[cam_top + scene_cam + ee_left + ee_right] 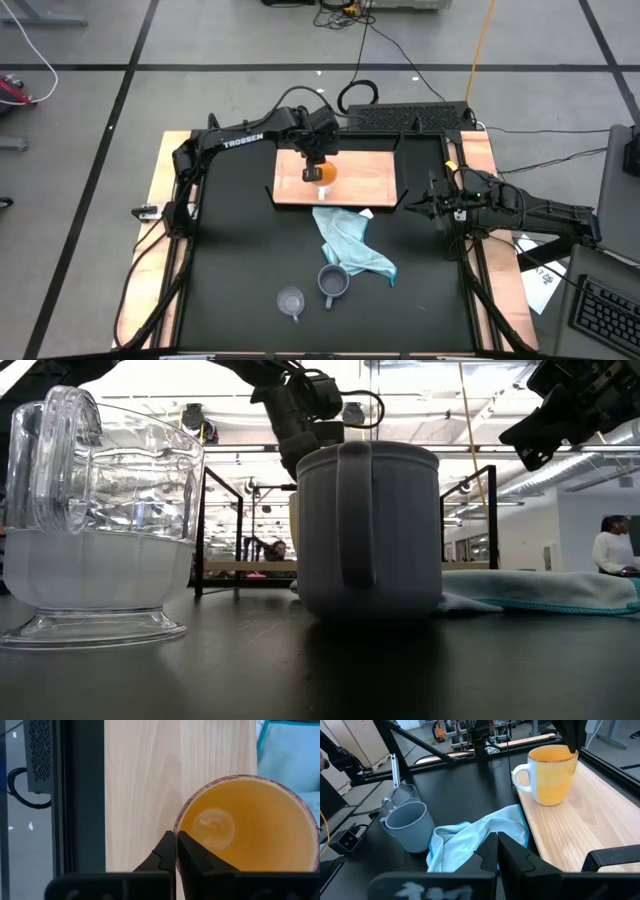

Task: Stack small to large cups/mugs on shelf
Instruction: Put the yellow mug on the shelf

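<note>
The orange mug (326,172) with a white handle (520,775) stands upright on the light wooden shelf board (370,175). My left gripper (314,163) is above it, shut on its rim. The grey-blue mug (332,283) and the clear glass cup (291,301) stand on the black tabletop near its front edge; in the low view the mug (368,530) and the cup (95,530) are close up. My right gripper (432,207) hovers shut and empty by the board's right end. My left gripper pinches the orange mug's rim (175,827) on the side away from the handle, one finger inside the mug and one outside. The fingers (570,737) come from above, pointing down. The mug is upright, and its base appears to rest on the board.
A light blue cloth (352,248) lies crumpled between the board and the grey-blue mug. Black brackets (400,200) stand at the board's ends. A black box (405,118) sits at the table's far edge. A person (612,545) shows in the room behind.
</note>
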`<state>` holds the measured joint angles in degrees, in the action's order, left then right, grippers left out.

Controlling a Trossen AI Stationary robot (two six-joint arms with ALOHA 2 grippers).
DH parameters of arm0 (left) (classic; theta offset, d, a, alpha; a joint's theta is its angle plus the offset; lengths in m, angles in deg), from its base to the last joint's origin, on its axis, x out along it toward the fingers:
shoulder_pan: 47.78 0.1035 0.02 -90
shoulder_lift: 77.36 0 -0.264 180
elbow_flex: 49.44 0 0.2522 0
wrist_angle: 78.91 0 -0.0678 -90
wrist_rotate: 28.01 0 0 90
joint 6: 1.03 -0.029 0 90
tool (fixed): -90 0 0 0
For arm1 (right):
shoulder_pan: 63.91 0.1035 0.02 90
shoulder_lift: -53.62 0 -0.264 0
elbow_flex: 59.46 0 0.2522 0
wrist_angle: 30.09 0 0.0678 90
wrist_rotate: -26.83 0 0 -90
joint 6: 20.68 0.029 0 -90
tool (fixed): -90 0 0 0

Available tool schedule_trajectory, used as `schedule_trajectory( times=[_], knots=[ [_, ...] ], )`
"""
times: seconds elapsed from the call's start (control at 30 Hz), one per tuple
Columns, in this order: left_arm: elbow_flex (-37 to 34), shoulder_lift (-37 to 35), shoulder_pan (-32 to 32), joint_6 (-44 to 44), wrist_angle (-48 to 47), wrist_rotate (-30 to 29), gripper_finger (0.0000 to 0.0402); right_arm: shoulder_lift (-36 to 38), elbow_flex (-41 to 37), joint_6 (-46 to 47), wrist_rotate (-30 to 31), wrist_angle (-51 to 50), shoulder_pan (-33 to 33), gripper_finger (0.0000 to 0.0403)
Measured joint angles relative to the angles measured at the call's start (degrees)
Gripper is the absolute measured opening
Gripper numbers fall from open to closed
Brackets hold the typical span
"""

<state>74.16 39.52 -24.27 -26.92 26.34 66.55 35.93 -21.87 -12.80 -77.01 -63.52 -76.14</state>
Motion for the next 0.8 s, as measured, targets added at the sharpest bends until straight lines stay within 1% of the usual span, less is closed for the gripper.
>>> schedule_trajectory(
  times=[0.2,0.37,0.43,0.8],
  knots=[
    [0.0,0.0,0.0,-0.2,-1.6,-0.3,0.0002,0.0,0.0,0.0,0.0,-0.2,0.0,0.0000],
    [0.0,-0.6,0.0,0.6,-3.9,-4.5,0.0001,0.0,0.0,0.0,0.0,-0.4,0.0,0.0000],
    [-0.1,-0.6,0.0,0.9,-4.4,-5.2,0.0001,0.0,0.0,0.0,0.0,-0.3,0.0,0.0000],
    [-0.1,-1.1,-0.1,2.2,-6.8,-5.9,0.0000,0.0,0.0,0.0,0.0,-0.3,0.0,0.0000]
  ],
)
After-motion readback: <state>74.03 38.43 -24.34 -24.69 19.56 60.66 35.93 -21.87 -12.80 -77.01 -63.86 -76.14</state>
